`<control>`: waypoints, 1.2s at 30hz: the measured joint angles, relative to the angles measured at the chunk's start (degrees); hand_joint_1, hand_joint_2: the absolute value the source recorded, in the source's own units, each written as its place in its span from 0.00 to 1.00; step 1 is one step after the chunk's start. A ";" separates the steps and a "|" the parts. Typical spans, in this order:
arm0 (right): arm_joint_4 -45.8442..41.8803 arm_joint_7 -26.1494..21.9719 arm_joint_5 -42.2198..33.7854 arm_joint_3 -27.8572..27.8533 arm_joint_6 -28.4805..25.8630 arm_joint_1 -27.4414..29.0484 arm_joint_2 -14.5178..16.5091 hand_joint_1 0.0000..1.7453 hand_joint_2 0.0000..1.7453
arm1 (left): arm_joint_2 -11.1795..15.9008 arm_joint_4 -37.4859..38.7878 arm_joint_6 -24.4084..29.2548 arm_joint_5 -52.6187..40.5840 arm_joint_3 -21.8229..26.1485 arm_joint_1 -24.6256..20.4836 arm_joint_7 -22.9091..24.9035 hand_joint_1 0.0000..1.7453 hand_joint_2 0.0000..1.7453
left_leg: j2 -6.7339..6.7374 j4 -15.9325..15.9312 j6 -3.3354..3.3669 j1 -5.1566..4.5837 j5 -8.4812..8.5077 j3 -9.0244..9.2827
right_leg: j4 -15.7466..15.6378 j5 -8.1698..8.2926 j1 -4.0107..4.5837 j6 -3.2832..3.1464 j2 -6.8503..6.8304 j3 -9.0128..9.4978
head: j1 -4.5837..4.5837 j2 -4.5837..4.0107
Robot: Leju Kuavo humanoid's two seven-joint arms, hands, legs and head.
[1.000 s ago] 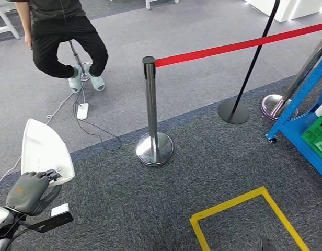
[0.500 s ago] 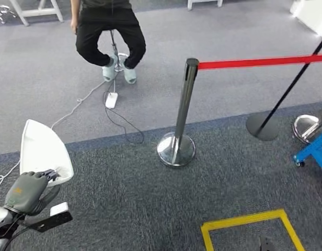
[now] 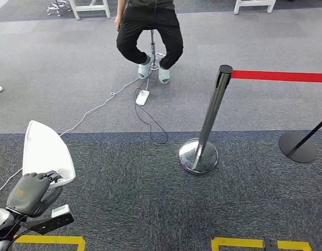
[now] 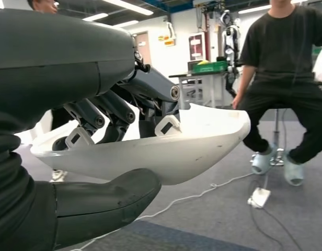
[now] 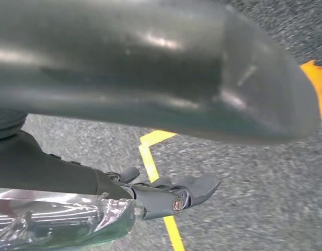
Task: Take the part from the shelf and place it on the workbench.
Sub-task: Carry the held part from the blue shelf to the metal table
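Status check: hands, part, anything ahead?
Left hand grips white part. Right hand hangs empty over carpet. Stanchion, seated person ahead.

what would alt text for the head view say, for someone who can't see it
The robot's left hand holds a white curved part at lower left, over dark grey carpet. Ahead stands a chrome stanchion with a red belt; beyond it a person sits on a stool, a white cable trailing across the floor.

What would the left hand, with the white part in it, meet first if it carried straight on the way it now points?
Probably nothing close: ahead of the left hand and its white part lies open carpet, crossed by a white cable. Depth is unclear.
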 joint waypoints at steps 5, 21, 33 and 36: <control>0.00 -0.01 0.00 -0.03 0.00 0.26 -0.01 0.00 0.00 | -0.07 -0.09 0.01 0.01 0.00 0.19 0.00 1.00 1.00 | 3.72 15.05 -0.13 -0.23 -6.25 -7.23 | -0.53 0.21 0.56 -0.51 -4.10 -0.10 | -0.19 0.00; 0.02 -0.25 0.28 -0.08 -0.06 0.29 -0.03 0.00 0.00 | -0.10 -0.68 0.14 0.01 0.10 0.16 0.00 1.00 1.00 | 2.59 -4.28 2.77 -0.67 2.01 3.78 | 17.10 -7.33 0.61 2.21 -2.49 -7.72 | 0.10 0.00; -0.02 -0.34 0.75 -0.10 -0.34 0.16 -0.09 0.00 0.00 | -0.17 -0.86 0.16 0.22 0.21 0.64 0.00 1.00 1.00 | 3.45 9.77 0.02 -0.30 -5.16 -3.98 | -1.71 0.29 0.33 -0.42 -2.40 1.20 | -0.31 0.00; -0.02 -0.34 0.95 -0.10 -0.35 0.27 -0.09 0.00 0.00 | -0.30 -0.86 0.16 0.22 0.17 1.00 0.00 1.00 1.00 | 3.78 13.77 0.08 -0.31 -5.22 -6.17 | -1.79 0.24 0.43 -0.43 -4.55 1.17 | -0.31 0.00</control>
